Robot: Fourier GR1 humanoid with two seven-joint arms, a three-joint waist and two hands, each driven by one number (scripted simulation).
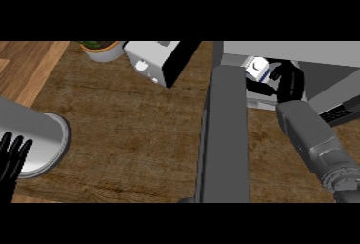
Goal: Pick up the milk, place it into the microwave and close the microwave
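Upper right of frame: black right hand [287,81] curling round the small white-and-blue milk carton [258,70], carrying it into the open grey microwave [295,52]. Best setting the carton well inside and upright before letting go, then drawing back clear of the dark grey microwave door [225,138], standing open down the centre. Grey forearm reaching up from lower right. Lower left: black left hand [13,157] resting, fingers straight, holding nothing, beside a grey cylindrical canister [38,143].

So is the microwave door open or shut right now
Open. The microwave door swings out toward the camera, seen edge-on, and the right robot hand reaches past it into the microwave, holding the milk.
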